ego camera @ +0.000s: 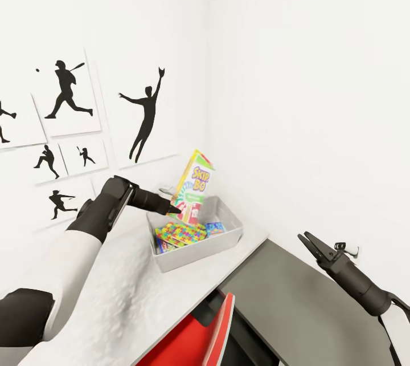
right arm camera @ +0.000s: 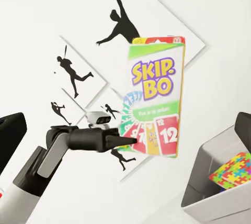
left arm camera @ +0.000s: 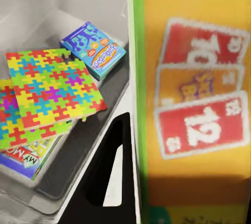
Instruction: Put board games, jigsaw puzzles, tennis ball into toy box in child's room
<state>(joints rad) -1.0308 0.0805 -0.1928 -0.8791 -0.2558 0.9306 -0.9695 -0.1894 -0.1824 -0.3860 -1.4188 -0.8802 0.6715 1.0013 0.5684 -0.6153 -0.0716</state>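
Observation:
My left gripper (ego camera: 173,208) is shut on the lower edge of the Skip-Bo board game (ego camera: 194,186), which it holds upright with its bottom end above the toy box (ego camera: 199,252). One black finger (left arm camera: 112,177) shows beside the box's green edge (left arm camera: 137,77). In the toy box lie two jigsaw puzzles (left arm camera: 55,88), a small blue board game (left arm camera: 93,49) and, under the puzzles, a white-blue one (left arm camera: 29,156). The toy box stands on the table (ego camera: 125,292) in the wall corner. My right gripper (ego camera: 310,240) hangs open over the dark grey top. The tennis ball and the bed are out of view.
White walls close in behind and to the right of the toy box, with black baseball silhouettes (ego camera: 145,115) on the left one. The lower dark grey top (ego camera: 296,303) joins the table at the right. A red chair back (ego camera: 210,332) stands below the table's edge.

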